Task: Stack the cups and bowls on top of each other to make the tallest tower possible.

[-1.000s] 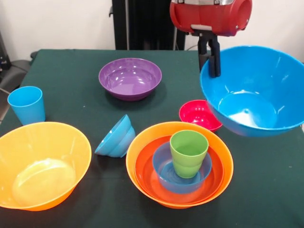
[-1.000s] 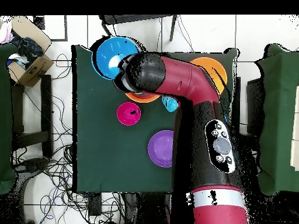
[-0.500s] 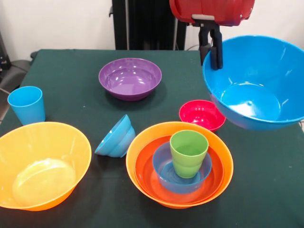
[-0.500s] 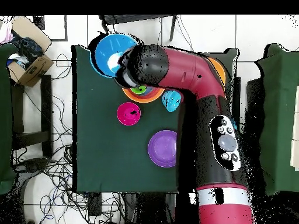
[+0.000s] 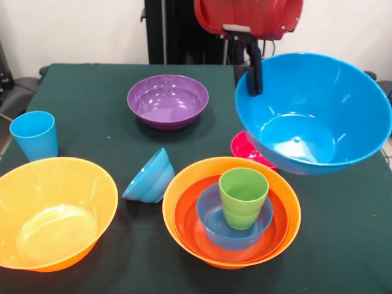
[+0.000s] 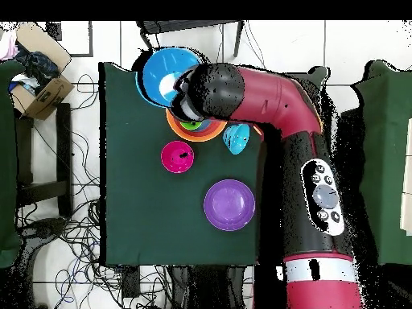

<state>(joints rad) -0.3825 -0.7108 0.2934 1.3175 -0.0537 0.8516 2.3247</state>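
While the gripper (image 5: 253,82) pinches the rim of a big blue bowl (image 5: 315,113), the bowl hangs tilted in the air over the front right of the table, by the tower (image 5: 231,211). That tower is a big orange bowl holding a red-orange bowl, a blue bowl and the lime green cup (image 5: 243,197). Because the grip is on one edge only, the wide bowl could swing or slip free. Lowered over the tower, it could catch the green cup and tip it.
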